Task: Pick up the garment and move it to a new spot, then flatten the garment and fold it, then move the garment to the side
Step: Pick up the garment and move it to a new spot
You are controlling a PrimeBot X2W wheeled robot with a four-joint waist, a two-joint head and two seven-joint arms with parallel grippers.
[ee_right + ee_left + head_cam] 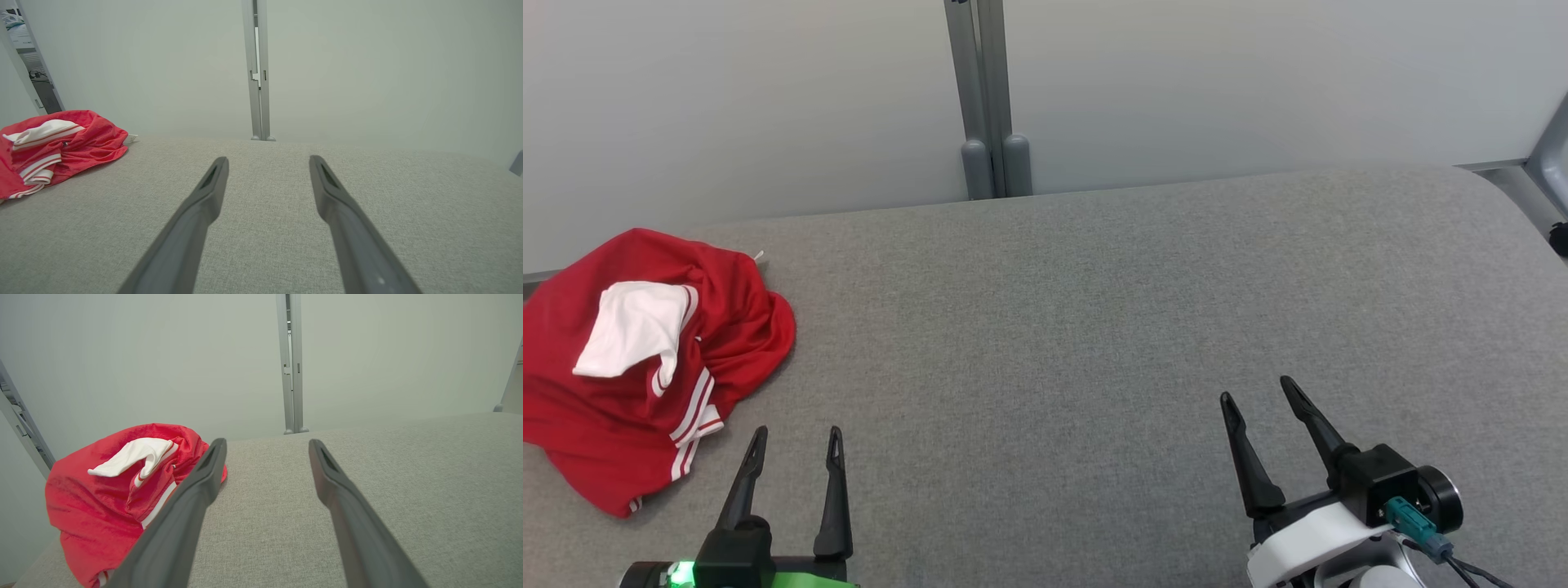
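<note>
The left gripper (797,430) hovers with its two dark fingers spread wide and nothing between them. It sits just beside the near right edge of the garment (727,343) without touching it. The right gripper (1256,389) is just as wide open and just as empty, well to the right of the garment, above bare table (1054,327). The garment is red with white stripes and a white patch on top, and it lies in a crumpled heap on the grey cloth surface, which runs bare from the garment's right side onward. Judging from that, no part of the task is done. The pick-up has not begun, and the move to a new spot, the flattening, the folding and the final shift to the side all remain. The left gripper looks the better placed for a first grasp. Several things are unclear. The head view cuts off the garment's left edge, and in the left wrist view one finger covers part of its lower right side. The cloth is too bunched to tell sleeves from hem, and I cannot tell whether the white patch is a sleeve or a lining. A small pale tag at the garment's far edge is too small to read. Beyond the garment and to its right, a grey post (988,98) stands against a pale wall (1258,82).
</note>
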